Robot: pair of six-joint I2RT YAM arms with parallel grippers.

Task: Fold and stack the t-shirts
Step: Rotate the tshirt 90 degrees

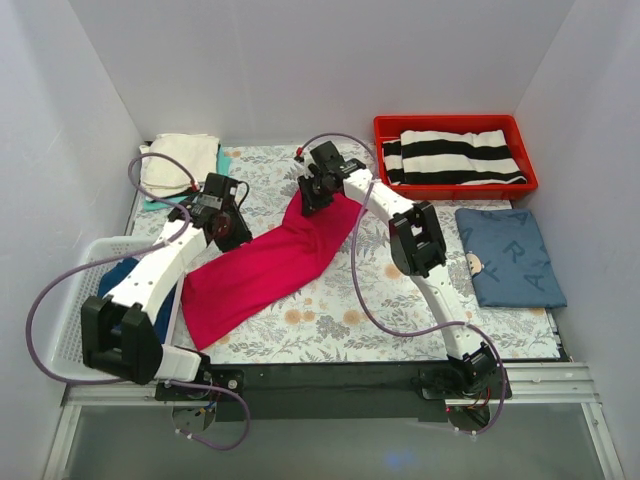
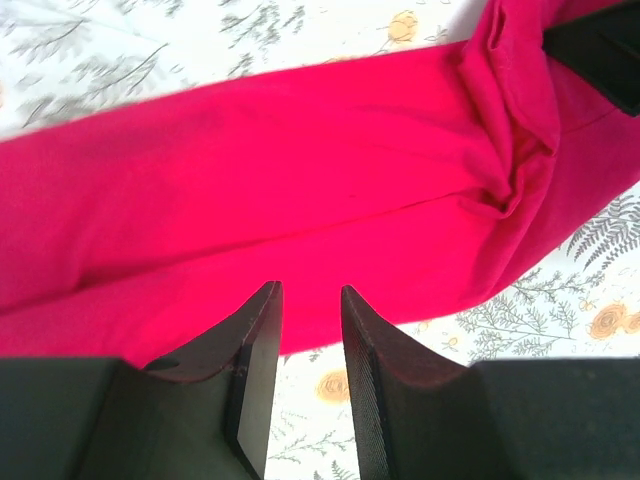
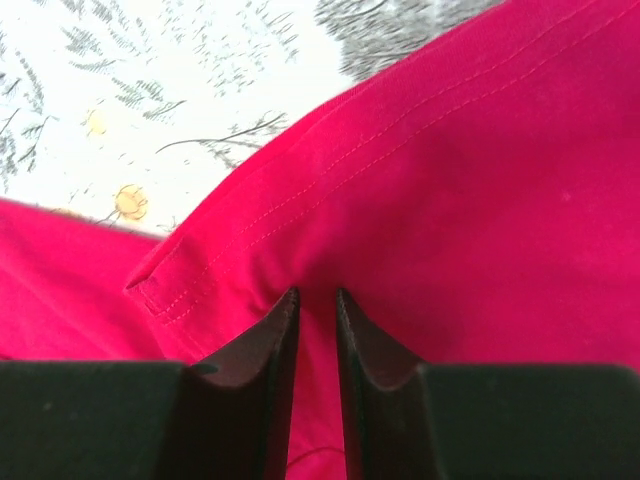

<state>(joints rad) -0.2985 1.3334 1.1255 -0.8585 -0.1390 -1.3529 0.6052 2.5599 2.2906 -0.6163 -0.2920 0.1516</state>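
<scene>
The crimson-red t-shirt [image 1: 262,270] lies bunched in a long diagonal band on the floral tablecloth, rising at its far end. My right gripper [image 1: 316,192] is slightly open over that far end; in the right wrist view red cloth [image 3: 480,180] lies beneath the parted jaws [image 3: 317,293]. My left gripper [image 1: 228,230] is at the shirt's upper-left edge, open and empty [image 2: 310,290], its tips well above the red cloth [image 2: 300,180]. A navy t-shirt [image 1: 116,277] lies in the white basket [image 1: 75,300]. A cream folded tee [image 1: 180,160] lies on a teal one [image 1: 226,160] at the back left.
A red tray [image 1: 455,187] at the back right holds a black-and-white striped shirt [image 1: 452,155]. A grey-blue folded shirt [image 1: 510,255] lies at the right. White walls close the table on three sides. Purple cables loop round both arms.
</scene>
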